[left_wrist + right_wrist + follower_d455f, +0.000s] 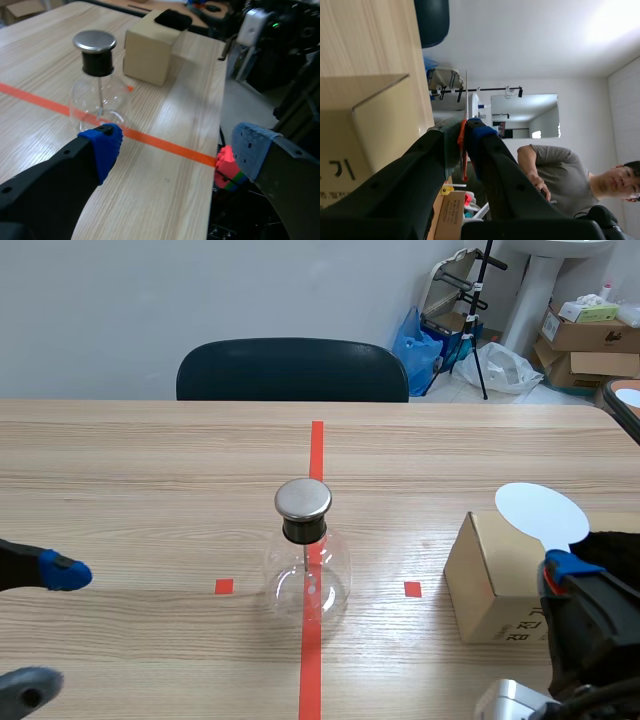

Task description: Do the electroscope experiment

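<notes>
1. The electroscope flask [307, 578] stands upright mid-desk, on the red tape line. Its glass is clear and round, with a dark neck and a metal cap [303, 498] on top.
2. The desk [120, 470] is light wood grain.
3. A cardboard box [490, 580] sits to the robot's right of the flask, apart from it.
4. The right pincer [464, 136] is at the box's right side, pressed together on the disc paddle [542, 512]. My right wrist view shows a thin orange handle pinched between the two fingers.
5. The paddle's white disc stands above the box's top edge. I cannot tell whether it touches the box.
6. The left pincer [175, 147] is spread wide and pinches nothing, raised over the desk's near left. In its wrist view the flask is ahead of one blue pad [104, 146], and the other finger hangs past the desk edge.
7. A dark chair [292, 370] is at the far side of the desk.
8. The right wrist view shows a person [555, 175] in a grey shirt in the background.
</notes>
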You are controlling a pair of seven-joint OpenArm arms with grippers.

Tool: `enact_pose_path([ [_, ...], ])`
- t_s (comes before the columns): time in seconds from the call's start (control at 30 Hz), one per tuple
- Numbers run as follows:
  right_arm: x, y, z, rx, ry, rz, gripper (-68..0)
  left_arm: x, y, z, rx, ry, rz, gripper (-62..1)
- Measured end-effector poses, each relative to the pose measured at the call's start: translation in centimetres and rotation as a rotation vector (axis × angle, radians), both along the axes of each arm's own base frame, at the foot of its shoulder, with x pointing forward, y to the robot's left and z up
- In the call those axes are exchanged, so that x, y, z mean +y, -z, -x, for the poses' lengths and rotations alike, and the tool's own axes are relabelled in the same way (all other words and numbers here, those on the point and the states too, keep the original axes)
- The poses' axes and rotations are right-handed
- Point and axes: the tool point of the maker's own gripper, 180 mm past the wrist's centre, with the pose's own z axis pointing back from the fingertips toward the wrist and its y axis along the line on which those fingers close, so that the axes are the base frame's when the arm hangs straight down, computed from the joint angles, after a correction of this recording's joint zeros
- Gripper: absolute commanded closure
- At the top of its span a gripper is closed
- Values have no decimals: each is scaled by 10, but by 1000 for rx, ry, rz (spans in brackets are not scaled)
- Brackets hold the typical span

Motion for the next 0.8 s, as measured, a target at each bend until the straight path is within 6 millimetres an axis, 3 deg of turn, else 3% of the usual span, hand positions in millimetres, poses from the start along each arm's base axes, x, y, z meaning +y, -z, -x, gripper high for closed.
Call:
enact_pose_path([
  [0.17, -5, 27, 1, 53, 11, -7, -20, 11, -47, 11, -17, 9, 171, -514],
  [0.23, -8, 29, -1, 56, 22, -23, -20, 16, -56, 11, -64, -1, 190, -514],
  [0.5, -5, 36, 1, 68, -12, -22, -20, 21, -53, 0, -105, -122, 189, -506],
  [0.8, -9, 49, 9, 109, -7, -18, -20, 22, -44, 6, -141, -151, 150, -506],
])
